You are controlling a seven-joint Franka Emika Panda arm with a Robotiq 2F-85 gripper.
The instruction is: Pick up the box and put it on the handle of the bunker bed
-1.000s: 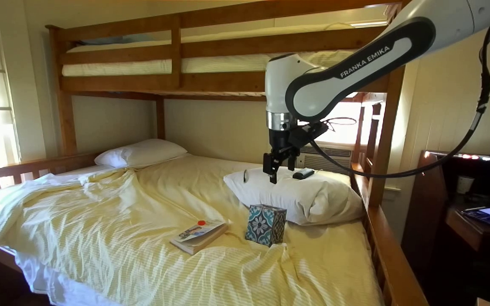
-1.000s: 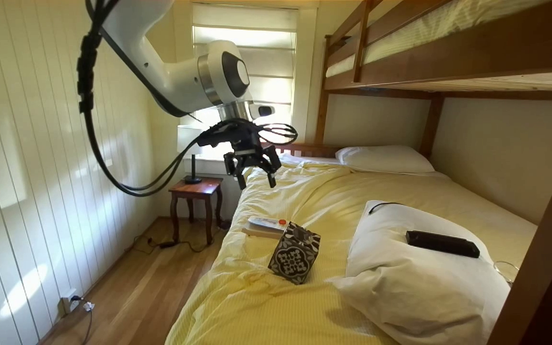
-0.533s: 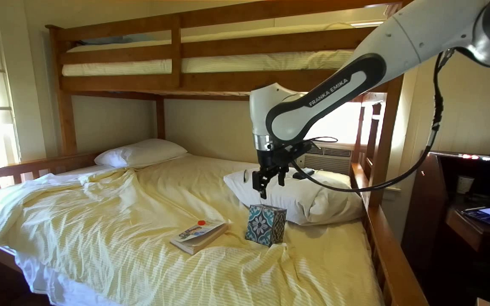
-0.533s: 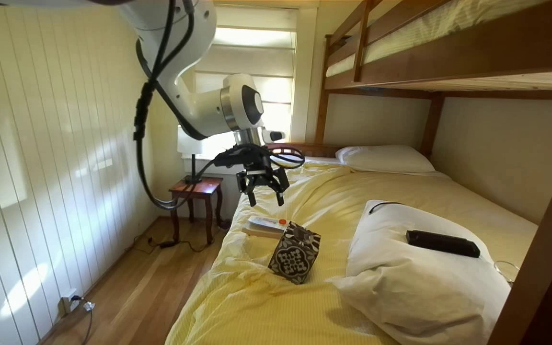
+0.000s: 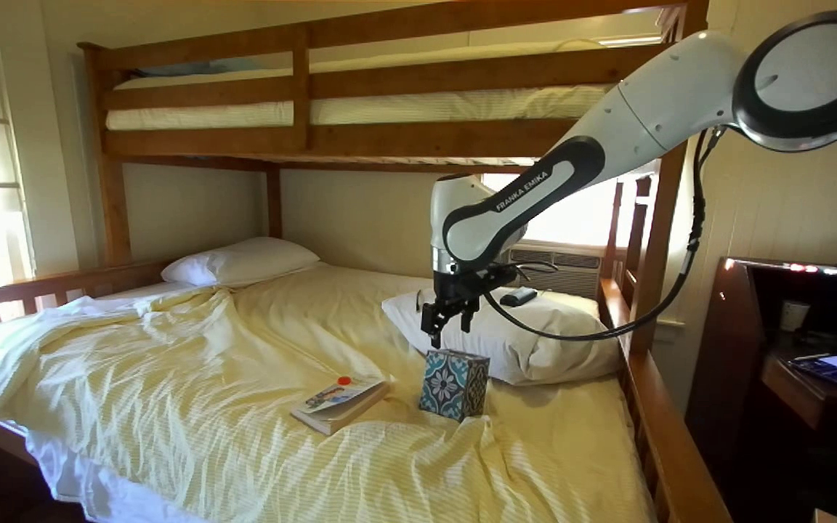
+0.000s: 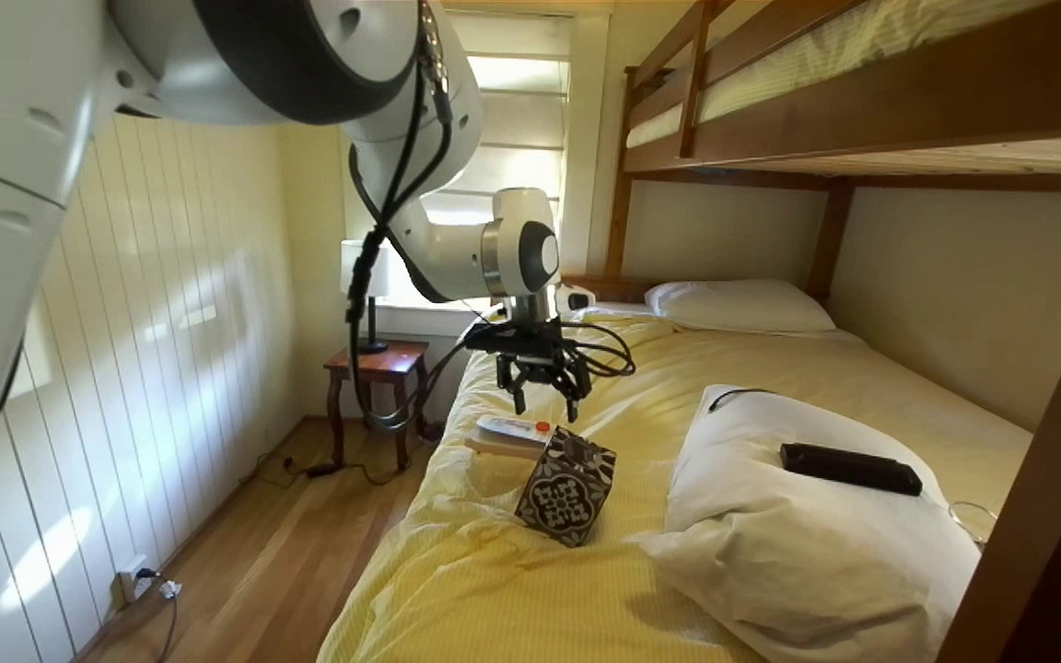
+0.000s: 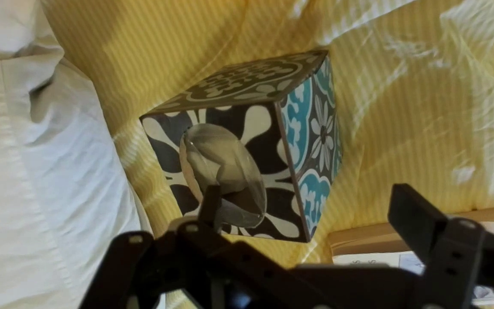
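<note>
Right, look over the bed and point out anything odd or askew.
A black oblong object lies on the pillow beside the patterned box, an odd spot for it. The yellow cover is bunched and rumpled, and the box seems to lean slightly on it.

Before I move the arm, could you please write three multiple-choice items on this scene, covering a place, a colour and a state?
1. Where is the gripper relative to the box?
A) Underneath it
B) Above it
C) Level with its base

2. What colour is the cover under the box?
A) Yellow
B) Blue
C) Red

3. What state is the gripper in?
A) Shut on the box
B) Shut, empty
C) Open, empty

1 B: both exterior views show it over the box.
2 A: every view shows it yellow.
3 C: the wrist view shows its fingers apart, gripping nothing.
</note>
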